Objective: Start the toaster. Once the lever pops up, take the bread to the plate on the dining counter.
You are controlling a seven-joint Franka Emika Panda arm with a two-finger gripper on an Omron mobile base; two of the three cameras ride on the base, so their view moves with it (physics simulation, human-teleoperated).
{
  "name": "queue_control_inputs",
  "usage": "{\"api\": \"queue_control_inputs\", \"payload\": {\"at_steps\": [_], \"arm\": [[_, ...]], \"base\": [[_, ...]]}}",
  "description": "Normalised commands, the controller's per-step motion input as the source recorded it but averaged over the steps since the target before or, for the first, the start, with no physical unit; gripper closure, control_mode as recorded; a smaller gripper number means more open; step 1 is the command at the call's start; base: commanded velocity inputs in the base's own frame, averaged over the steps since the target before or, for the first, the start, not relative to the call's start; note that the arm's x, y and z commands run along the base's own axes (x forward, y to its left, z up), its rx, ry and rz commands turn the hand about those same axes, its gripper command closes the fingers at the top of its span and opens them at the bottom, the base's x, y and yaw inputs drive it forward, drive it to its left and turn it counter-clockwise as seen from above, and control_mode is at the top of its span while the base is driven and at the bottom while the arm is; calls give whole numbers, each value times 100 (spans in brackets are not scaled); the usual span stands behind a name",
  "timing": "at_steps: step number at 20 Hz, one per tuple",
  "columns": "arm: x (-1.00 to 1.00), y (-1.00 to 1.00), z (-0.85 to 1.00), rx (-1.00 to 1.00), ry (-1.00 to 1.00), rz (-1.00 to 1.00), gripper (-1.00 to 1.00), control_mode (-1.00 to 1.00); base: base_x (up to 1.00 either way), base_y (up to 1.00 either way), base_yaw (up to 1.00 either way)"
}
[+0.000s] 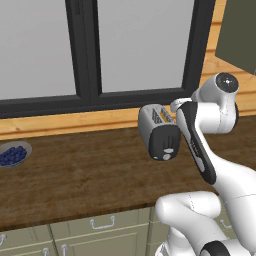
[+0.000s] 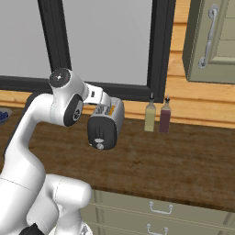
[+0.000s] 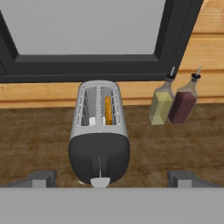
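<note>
The silver-grey toaster (image 3: 99,131) stands on the wood worktop below the window, its black end panel facing me; it also shows in the base views (image 1: 159,131) (image 2: 106,123). A thin edge of tan bread (image 3: 107,110) sits low in the right slot. The pale lever (image 3: 99,181) juts from the bottom of the black panel. My gripper (image 3: 112,179) hovers above and in front of the toaster, open, fingertips (image 3: 41,178) spread wider than the toaster, holding nothing. The plate and the dining counter are out of view.
Two bottles, one yellowish (image 3: 161,103) and one dark red (image 3: 183,103), stand right of the toaster by the wall. A grey bowl of blue berries (image 1: 13,154) sits far left on the worktop (image 1: 90,175). An olive wall cabinet (image 2: 211,41) hangs at the upper right.
</note>
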Motion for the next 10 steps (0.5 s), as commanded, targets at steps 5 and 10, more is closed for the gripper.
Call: {"api": "queue_control_inputs", "payload": {"at_steps": [5, 10], "arm": [[0, 0, 0, 0, 0, 0, -100, -100], [0, 0, 0, 0, 0, 0, -100, -100]], "base": [[0, 0, 0], [0, 0, 0]]}}
